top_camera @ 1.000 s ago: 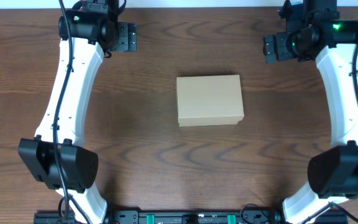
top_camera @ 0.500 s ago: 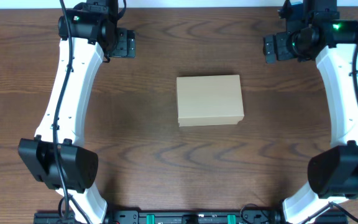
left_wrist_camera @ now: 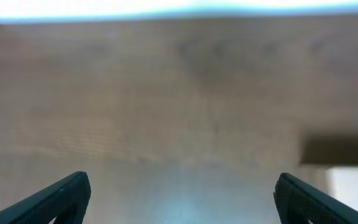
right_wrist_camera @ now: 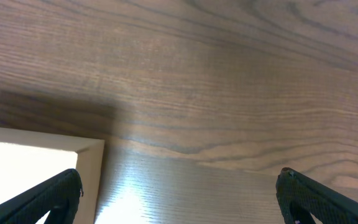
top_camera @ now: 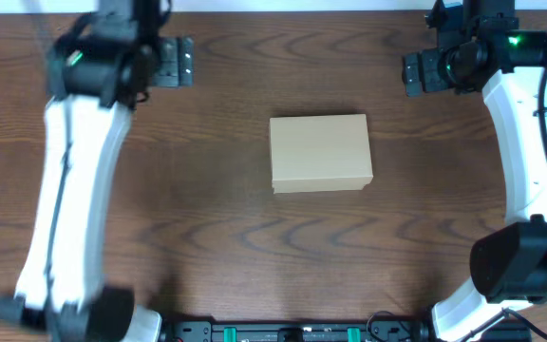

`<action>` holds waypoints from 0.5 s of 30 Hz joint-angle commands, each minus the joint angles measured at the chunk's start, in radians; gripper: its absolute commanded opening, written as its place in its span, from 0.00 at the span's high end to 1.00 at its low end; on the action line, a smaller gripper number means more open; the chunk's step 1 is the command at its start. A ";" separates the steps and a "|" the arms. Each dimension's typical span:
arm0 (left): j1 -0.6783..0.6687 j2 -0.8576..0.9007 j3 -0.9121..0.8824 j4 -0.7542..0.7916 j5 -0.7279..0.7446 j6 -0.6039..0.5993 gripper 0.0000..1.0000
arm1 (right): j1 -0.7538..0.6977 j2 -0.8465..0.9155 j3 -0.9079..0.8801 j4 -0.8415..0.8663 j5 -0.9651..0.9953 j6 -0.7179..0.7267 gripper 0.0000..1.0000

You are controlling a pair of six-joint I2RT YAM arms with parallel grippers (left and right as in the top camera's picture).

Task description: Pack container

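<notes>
- Container (top_camera: 320, 152): one; tan cardboard box, lid shut, lying flat at mid-counter.
- Counter (top_camera: 254, 247): one; dark wood grain.
- Arms: two, white; left arm (top_camera: 69, 171) blurred in the overhead view, right arm (top_camera: 530, 133) sharp.
- Pincers: two, one per arm, both over the far edge of the counter.
- Left pincer (left_wrist_camera: 182, 202): at the far left, well apart from the container, which lies to its right and nearer the arm bases; a pale blurred edge of it shows at the lower right of this wrist view. Fingers spread wide, holding and touching nothing.
- Right pincer (right_wrist_camera: 179, 193): at the far right, well apart from the container; one container corner shows low on the left of this wrist view. Fingers spread wide, nothing between them.
</notes>
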 commanded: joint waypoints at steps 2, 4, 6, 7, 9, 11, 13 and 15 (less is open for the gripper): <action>-0.004 -0.230 0.022 0.053 0.021 -0.001 0.05 | 0.003 -0.005 0.019 -0.001 0.007 -0.001 0.01; -0.004 -0.328 0.022 0.063 0.057 -0.011 0.05 | 0.003 -0.005 0.019 -0.001 0.007 -0.001 0.01; -0.004 -0.421 0.022 0.065 0.064 -0.011 0.05 | 0.003 -0.005 0.019 -0.001 0.007 -0.001 0.01; -0.004 -0.460 0.022 0.066 0.064 -0.011 0.05 | 0.003 -0.005 0.019 -0.001 0.007 -0.001 0.01; -0.004 -0.560 0.022 0.066 0.064 -0.010 0.05 | 0.003 -0.005 0.019 -0.001 0.007 -0.001 0.01; -0.004 -0.645 0.022 0.065 0.064 -0.011 0.05 | 0.003 -0.005 0.019 -0.001 0.007 -0.001 0.01; -0.004 -0.695 0.022 0.065 0.066 -0.011 0.04 | 0.003 -0.005 0.019 -0.001 0.007 -0.001 0.01; -0.004 -0.745 0.022 0.065 0.072 -0.011 0.05 | 0.003 -0.005 0.019 -0.001 0.007 -0.001 0.01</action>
